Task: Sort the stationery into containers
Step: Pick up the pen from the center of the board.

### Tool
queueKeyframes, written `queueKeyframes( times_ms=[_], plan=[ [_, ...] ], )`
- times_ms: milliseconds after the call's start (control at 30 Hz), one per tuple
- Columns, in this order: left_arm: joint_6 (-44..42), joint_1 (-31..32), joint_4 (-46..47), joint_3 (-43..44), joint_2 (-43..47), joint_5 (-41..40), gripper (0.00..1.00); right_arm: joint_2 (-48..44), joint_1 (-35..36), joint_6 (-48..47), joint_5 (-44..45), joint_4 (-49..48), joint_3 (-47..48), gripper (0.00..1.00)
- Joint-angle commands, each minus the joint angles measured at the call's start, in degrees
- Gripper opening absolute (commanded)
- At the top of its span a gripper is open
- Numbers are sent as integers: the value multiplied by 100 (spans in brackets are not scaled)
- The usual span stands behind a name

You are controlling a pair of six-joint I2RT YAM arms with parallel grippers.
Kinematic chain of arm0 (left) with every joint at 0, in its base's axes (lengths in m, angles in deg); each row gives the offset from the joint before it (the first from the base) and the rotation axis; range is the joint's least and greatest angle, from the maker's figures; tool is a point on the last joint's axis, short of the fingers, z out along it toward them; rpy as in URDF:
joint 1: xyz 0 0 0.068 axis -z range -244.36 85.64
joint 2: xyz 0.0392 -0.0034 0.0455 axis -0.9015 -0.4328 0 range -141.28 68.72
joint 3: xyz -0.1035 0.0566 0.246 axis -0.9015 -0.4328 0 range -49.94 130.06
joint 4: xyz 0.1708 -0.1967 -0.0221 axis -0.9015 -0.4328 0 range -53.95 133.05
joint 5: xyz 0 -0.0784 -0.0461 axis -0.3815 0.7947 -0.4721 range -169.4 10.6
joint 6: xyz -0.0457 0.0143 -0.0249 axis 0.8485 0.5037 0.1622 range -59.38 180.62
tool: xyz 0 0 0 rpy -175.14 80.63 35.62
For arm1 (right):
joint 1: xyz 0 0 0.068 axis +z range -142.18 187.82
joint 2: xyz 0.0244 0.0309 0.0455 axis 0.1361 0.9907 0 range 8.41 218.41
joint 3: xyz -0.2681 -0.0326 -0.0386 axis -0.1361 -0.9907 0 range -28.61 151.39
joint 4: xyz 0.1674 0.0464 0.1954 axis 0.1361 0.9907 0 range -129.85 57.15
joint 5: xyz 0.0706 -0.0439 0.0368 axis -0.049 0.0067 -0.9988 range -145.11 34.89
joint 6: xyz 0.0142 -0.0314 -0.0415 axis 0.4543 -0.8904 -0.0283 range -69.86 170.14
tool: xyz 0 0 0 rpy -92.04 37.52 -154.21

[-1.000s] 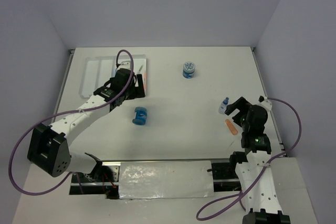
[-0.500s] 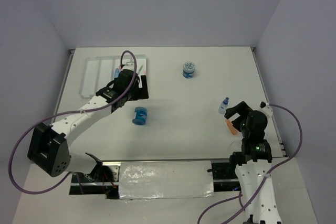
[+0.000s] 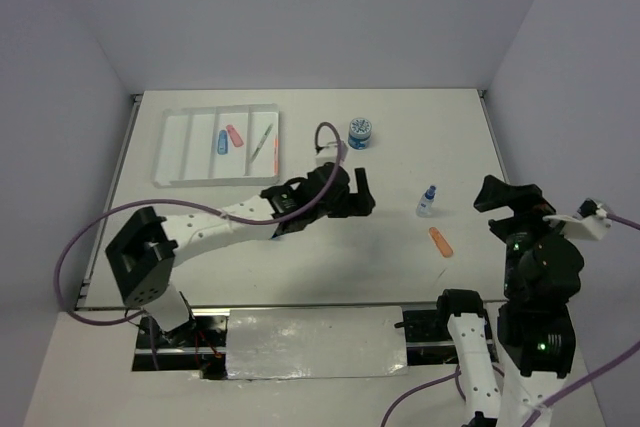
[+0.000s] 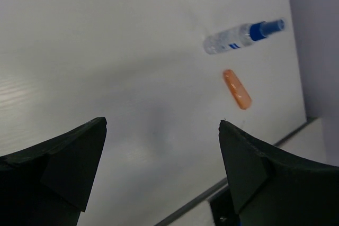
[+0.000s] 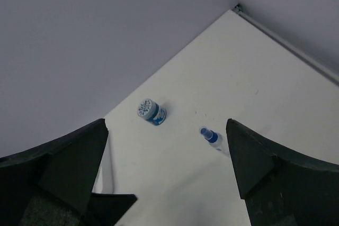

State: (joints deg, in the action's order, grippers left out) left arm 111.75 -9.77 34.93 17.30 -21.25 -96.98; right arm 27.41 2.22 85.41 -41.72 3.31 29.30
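Observation:
The white tray (image 3: 180, 147) lies at the far left and holds a short blue piece (image 3: 221, 141), a pink piece (image 3: 234, 135), a grey-green pen (image 3: 262, 141) and an orange pen (image 3: 275, 152). One blue-and-white jar (image 3: 361, 133) (image 5: 151, 113) stands at mid-back. A blue spool (image 3: 277, 231) is mostly hidden under my left arm. A short orange piece (image 3: 440, 241) (image 4: 237, 89) lies right of centre, near a small blue-capped bottle (image 3: 428, 201) (image 4: 243, 35) (image 5: 213, 138). My left gripper (image 3: 362, 197) (image 4: 163, 125) is open over bare table, left of both. The right gripper (image 3: 492, 197) (image 5: 167, 125) is open and raised high.
The table's side rails (image 3: 120, 162) run along the left and right edges, with grey walls behind. A silver strip (image 3: 315, 342) lies between the arm bases at the near edge. Purple cables loop off both arms.
My left arm has swung from over the tray rightward to the table's middle, uncovering the tray's contents. The right arm has lifted and drawn back from the orange piece and bottle.

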Motion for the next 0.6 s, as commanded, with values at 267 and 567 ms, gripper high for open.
queueKeyframes(
  times_ms=[267,567],
  plan=[
    [1276,921,1005,1895,-2434,1011,99,-292,112,-204,-212,914,986,100],
    [1276,1282,76,3681,-4070,854,98,-512,209,-178,-311,826,818,100]
  ],
)
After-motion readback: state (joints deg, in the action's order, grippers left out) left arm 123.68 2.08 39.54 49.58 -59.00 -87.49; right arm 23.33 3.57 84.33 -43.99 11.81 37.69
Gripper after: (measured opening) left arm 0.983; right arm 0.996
